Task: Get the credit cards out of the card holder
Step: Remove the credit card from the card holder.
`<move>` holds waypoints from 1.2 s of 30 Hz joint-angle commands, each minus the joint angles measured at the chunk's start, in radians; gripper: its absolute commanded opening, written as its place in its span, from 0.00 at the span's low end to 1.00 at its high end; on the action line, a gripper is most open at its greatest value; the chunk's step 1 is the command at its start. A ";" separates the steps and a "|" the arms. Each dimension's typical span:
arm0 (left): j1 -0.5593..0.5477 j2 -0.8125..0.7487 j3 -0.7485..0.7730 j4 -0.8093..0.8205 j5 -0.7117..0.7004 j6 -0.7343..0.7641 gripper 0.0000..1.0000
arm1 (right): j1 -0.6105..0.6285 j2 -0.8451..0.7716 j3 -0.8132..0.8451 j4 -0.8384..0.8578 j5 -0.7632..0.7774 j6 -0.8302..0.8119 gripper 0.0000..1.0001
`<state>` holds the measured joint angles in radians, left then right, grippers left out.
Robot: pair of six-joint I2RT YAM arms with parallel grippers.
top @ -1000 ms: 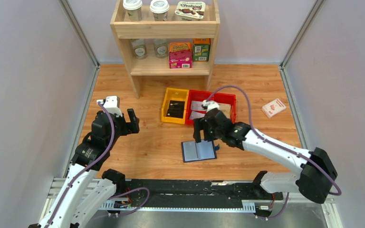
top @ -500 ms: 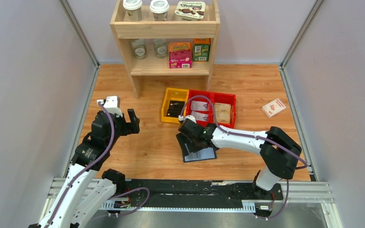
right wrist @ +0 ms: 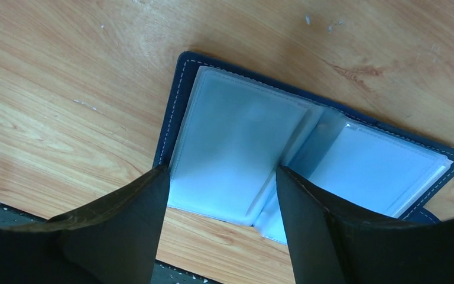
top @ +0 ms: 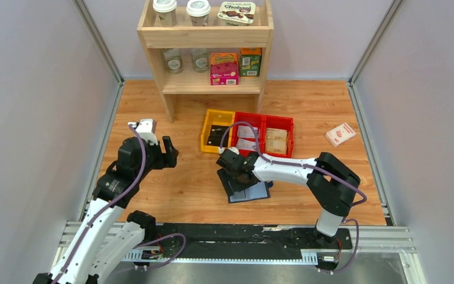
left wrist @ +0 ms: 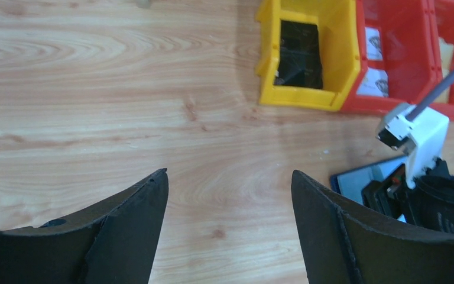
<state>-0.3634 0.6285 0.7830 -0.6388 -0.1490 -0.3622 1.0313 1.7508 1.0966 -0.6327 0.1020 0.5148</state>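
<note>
Card holder: your card holder lies open and flat on the wooden surface, near the front edge and just in front of the bins. Its navy cover faces down.
Sleeves: the right wrist view shows you the pale blue-grey sleeves facing up, with one leaf lifted along the fold.
Credit cards: black credit cards with faint light marks lie flat on the floor of the yellow bin. You cannot tell how many there are.
Right end effector: your right end effector is released, with its fingers spread wide. It hangs low over the holder and covers the holder's left part in the top view. The fingers straddle the near edge of one page, and you cannot tell whether they touch it.
Left end effector: your left end effector is also released and grasps nothing. It hovers over bare wood, well apart from the holder on the left side.
Red bins: the red bins sit touching the yellow bin's right side and hold white and brown packets.
Shelf: the wooden shelf stands at the back with cups and boxes on it.
Box: a white-and-red box lies alone on the right of the surface.
</note>
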 commanded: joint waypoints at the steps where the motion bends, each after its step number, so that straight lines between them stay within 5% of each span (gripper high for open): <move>1: 0.006 0.060 0.015 0.030 0.167 -0.038 0.83 | -0.002 0.001 0.025 -0.012 -0.021 -0.006 0.70; 17: -0.268 0.244 -0.083 0.255 0.288 -0.274 0.83 | -0.102 -0.123 -0.135 0.159 -0.215 -0.018 0.42; 26: -0.387 0.439 -0.067 0.363 0.336 -0.325 0.58 | -0.195 -0.177 -0.237 0.255 -0.324 0.005 0.24; 36: -0.445 0.770 0.021 0.436 0.446 -0.314 0.36 | -0.234 -0.206 -0.279 0.315 -0.392 0.007 0.18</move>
<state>-0.7933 1.3109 0.7383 -0.2783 0.2283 -0.6758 0.8021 1.5822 0.8200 -0.3710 -0.2562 0.5190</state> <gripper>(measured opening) 0.391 0.191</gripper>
